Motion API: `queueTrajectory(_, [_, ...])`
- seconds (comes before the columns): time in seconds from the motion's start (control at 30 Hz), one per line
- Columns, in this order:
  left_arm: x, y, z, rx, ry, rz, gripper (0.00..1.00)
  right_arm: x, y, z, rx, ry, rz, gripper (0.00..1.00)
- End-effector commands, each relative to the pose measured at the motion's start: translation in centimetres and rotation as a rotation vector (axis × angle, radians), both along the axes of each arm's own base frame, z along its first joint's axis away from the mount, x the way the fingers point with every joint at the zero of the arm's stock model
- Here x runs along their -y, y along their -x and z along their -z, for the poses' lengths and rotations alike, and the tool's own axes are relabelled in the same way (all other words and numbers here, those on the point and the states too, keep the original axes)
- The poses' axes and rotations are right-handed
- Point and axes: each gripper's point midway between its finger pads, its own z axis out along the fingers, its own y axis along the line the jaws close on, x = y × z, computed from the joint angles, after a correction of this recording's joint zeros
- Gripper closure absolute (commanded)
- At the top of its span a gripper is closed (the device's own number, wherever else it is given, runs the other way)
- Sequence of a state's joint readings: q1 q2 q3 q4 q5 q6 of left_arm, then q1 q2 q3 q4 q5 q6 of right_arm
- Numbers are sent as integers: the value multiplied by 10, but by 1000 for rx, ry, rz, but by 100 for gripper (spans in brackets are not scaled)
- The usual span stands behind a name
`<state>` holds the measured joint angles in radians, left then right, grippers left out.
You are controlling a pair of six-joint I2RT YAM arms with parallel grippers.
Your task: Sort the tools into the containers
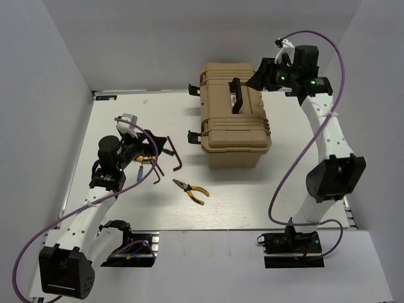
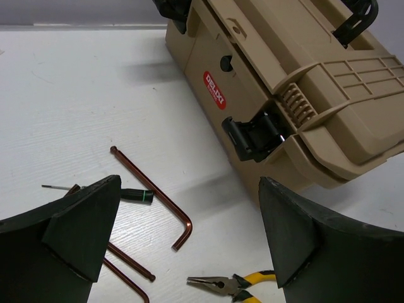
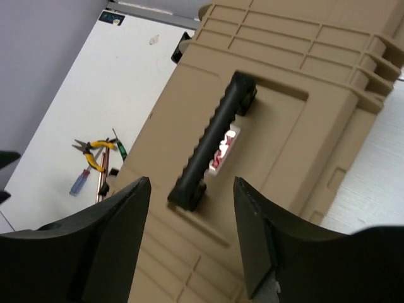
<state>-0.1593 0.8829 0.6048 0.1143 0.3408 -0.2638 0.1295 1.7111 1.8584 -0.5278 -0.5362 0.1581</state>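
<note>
Above the closed toolbox hung the right gripper, spread; left of the toolbox, the left gripper was spread too.

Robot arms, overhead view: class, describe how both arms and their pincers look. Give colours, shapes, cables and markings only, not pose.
The left arm and right arm have white links dotted with small holes, joined by bulky black housings. A purple cable loops along each. Green lights glow near the wrists. The left pincer and right pincer have broad matte-black wedge fingers. No readable markings.

Lab robot cell, white walls, white table
</note>
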Motion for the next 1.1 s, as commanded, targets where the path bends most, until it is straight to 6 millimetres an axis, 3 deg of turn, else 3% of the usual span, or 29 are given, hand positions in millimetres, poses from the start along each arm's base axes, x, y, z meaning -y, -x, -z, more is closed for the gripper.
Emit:
queueTrajectory(0.0, [7,-2,-18,37,4,39,0,-19,-15,-10,-12,-39,10,38])
queueTrajectory(0.07, [8,-3,-16,25,3,48,0,-27,-32,15,-52,-10,32,36])
queueTrajectory(0.2, [8,-3,-11,6,1,48,0,-33,-55,42,-80,25,64,36])
queueTrajectory(0.47, [12,-4,-5,-14,1,68,0,-47,-69,78,-129,74,67,36])
queueTrajectory(0.57, [11,-4,-5,-9,-7,69,0,-52,-68,85,-142,86,61,46])
queueTrajectory(0.63, [11,-4,-5,-9,-7,69,0,-52,-67,87,-140,111,73,64])
queueTrajectory(0.83, [13,-4,-7,0,-5,78,0,-53,-61,72,-108,141,107,100])
queueTrajectory(1.0, [13,-4,-7,-5,3,77,0,-52,-55,37,-70,85,147,100])
queueTrajectory(1.07, [13,-4,-7,-5,3,77,0,-54,-49,11,-41,40,157,100])
